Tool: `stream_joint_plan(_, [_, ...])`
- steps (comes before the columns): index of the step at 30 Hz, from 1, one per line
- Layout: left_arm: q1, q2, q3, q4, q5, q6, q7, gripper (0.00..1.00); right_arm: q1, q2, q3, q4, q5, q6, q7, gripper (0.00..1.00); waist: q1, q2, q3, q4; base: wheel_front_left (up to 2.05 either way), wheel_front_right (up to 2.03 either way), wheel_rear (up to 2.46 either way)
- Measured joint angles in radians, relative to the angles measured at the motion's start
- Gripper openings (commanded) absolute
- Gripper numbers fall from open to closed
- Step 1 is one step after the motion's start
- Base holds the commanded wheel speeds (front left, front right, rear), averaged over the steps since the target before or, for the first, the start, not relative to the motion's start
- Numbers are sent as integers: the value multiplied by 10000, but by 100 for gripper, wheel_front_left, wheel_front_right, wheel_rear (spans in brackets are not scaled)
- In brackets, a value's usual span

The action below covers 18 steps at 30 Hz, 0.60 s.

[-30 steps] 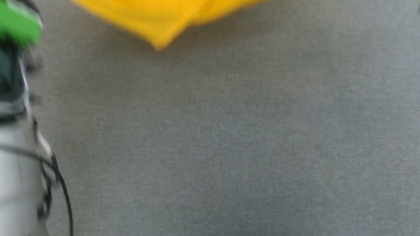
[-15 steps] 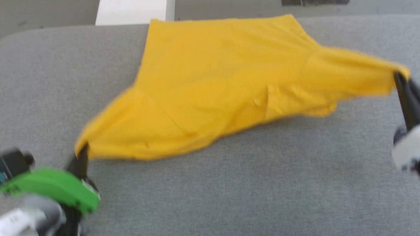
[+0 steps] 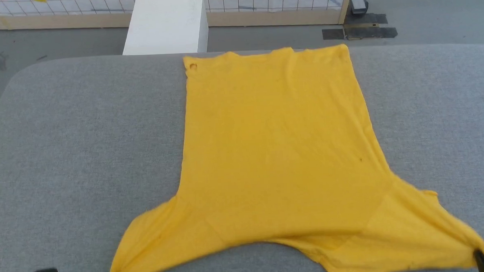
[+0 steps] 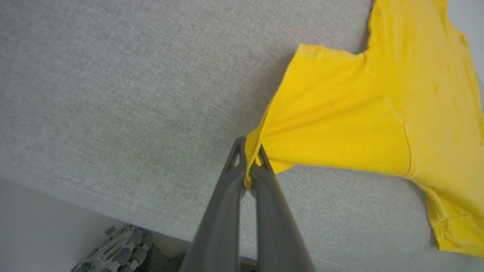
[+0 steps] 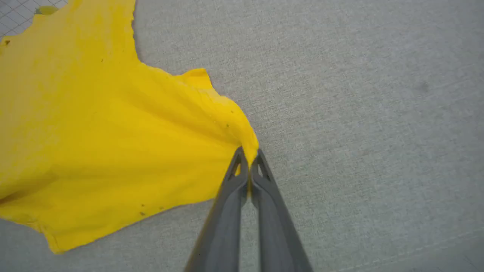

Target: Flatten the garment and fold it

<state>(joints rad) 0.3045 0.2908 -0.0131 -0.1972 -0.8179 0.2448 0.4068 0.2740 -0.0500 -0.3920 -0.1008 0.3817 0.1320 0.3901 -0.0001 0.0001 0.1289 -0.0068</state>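
Garment (image 3: 279, 150) spread plain side up on grey table (image 3: 83, 139); left gripper (image 4: 250, 168) clenched on its 7 o'clock corner; right gripper (image 5: 249, 160) clenched on its 5 o'clock corner.

Noted grey fabric-covered table (image 3: 63, 152), fine woven texture, rounded corner at 10 o'clock in head view. Found directly on it: one yellow garment (image 3: 275, 151), plain side up, spread nearly flat over the middle. Hem at 12 o'clock, reaching the table's far edge; cannot tell whether overhanging. Sleeves splayed toward 7 and 5 o'clock, each drawn out to a narrow point close to the near edge. Body smooth apart from faint lengthwise creases. Curved neckline edge at 6 o'clock, slightly doubled over on the 5 o'clock side. Small round mark at the 11 o'clock hem corner. Grey cloth showing at 9 and 3 o'clock.
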Motion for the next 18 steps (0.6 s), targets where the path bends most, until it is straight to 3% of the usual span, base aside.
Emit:
stream_joint_plan(10, [1350,391,424,-171,-322,33,405,0,1102,6,-303,934,245,2,245,0,0,0,-266,-139,0,0,0])
stream_joint_plan(17, [1130,405,502,-690,-313,73,215,0,825,4,117,1360,79,0,-186,0,0,0,-283,-37,0,0,0])
stream_joint_plan(18, [1020,385,453,-756,-307,73,182,0,692,4,178,1482,-52,0,-318,22,0,0,-295,-30,0,0,0])
